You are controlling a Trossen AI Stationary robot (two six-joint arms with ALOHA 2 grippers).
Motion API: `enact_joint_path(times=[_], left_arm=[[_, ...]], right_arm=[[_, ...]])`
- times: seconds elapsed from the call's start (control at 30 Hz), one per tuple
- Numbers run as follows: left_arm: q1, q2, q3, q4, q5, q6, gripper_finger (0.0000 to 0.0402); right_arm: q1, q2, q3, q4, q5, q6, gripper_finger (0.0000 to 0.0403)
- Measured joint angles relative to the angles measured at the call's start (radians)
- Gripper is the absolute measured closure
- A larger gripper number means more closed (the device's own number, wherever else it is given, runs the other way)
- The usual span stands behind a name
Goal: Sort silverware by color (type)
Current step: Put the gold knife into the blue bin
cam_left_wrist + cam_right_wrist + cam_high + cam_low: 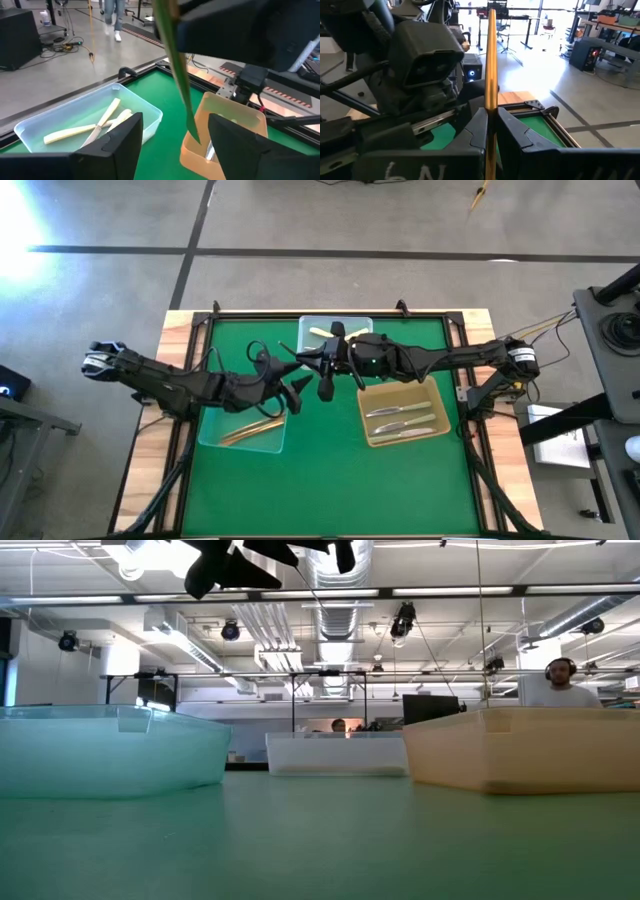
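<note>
My right gripper (491, 131) is shut on a coppery gold utensil (491, 60), high above the middle of the table (330, 480). My left gripper (172, 146) is open and faces it; its fingers stand on either side of the utensil's lower end (192, 131) without touching it. More gold utensils (250, 430) lie in the near-left tray (215, 435). Silver ones (400, 420) lie in the amber tray (372, 435) on the right. Cream-white ones (95, 129) lie in the far tray (145, 107). My right gripper pinches the gold utensil between its two fingers (515, 132), around the middle (491, 112). The lower end hangs below the fingers. The fingers come about level from the table's right. The utensil crosses them at a steep slant, sticking out past their tips toward the left gripper, lifted clear of the table.
In the low view the three trays stand in a row: teal (110, 750), clear (335, 755) and amber (520, 750). Open green mat lies in front of them. Both arms (230, 565) hang high above. A person (562, 680) sits in the room beyond the table.
</note>
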Motion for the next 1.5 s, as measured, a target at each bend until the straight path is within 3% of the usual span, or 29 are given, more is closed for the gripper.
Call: enact_joint_path(times=[0.67, 0.83, 1.07, 1.37, 1.5], left_arm=[[0.081, 0.0, 0.013, 0.026, 0.031, 0.027, 0.0189], [0.082, 0.0, 0.013, 0.028, 0.033, 0.054, 0.0236], [0.085, 0.0, 0.013, 0.035, 0.027, 0.113, 0.0386], [0.086, -0.021, 0.013, 0.011, 0.045, 0.127, 0.0401], [0.086, -0.093, 0.013, -0.194, 0.117, 0.016, 0.0401]], right_arm=[[0.0, 0.002, 0.0, 0.001, -0.01, -0.01, 0.039], [-0.001, 0.002, 0.0, 0.001, -0.013, -0.022, 0.039], [0.0, 0.002, 0.001, 0.001, -0.017, -0.028, 0.0392], [-0.011, -0.019, 0.001, -0.064, -0.024, 0.005, 0.0392], [-0.031, -0.092, 0.001, -0.215, -0.017, 0.025, 0.0391]])
